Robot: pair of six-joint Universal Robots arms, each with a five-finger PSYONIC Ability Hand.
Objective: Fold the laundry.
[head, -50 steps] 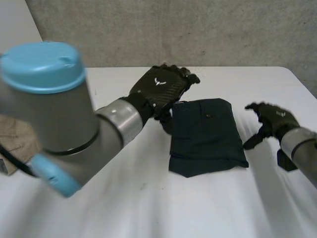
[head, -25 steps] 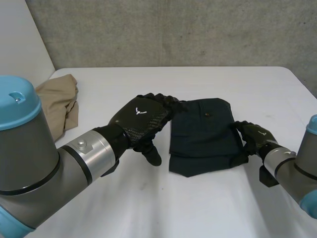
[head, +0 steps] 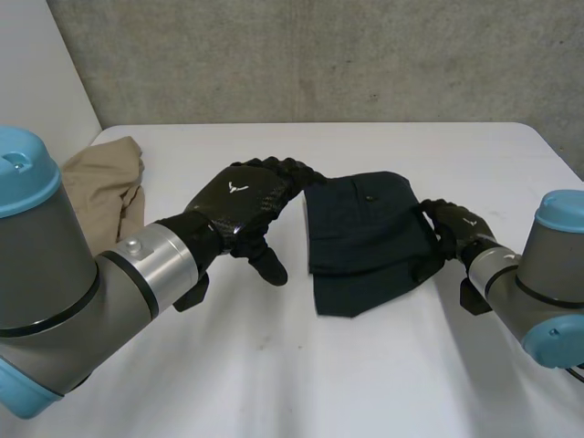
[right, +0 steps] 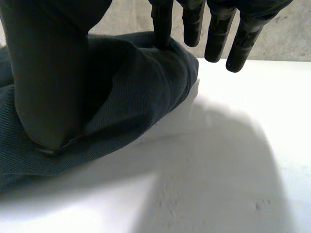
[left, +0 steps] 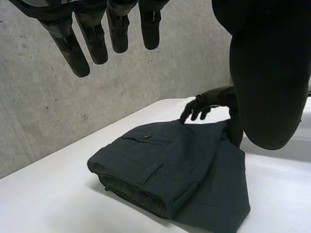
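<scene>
Dark blue and folded into a thick stack, the garment [head: 365,228] lies on the white table [head: 274,374] between the two hands, with its lower layer sticking out at the near edge. A tan cloth [head: 105,182] sits crumpled well apart at the left end, probably waiting its turn.

The right hand [head: 453,228] is on the garment's right edge. Its wrist view shows the thumb pressed into the side of the stack and one fingertip [right: 163,24] touching the top fold, while the other fingers stand off the cloth, nearly straight. That reads as an open hand pushing into the stack, not yet a grasp. The likely reason is to take hold of the garment's edge.

The left hand [head: 239,203] hovers at the far left corner of the garment with straight fingers [left: 92,39] and the thumb spread wide, holding nothing and apart from the cloth. It seems idle for now, or ready to flatten the stack.

Against half a second ago, the garment has slid leftward and turned a little, so more of the lower layer shows. The right hand has followed it inward. The left hand has drawn slightly back toward its own side.
</scene>
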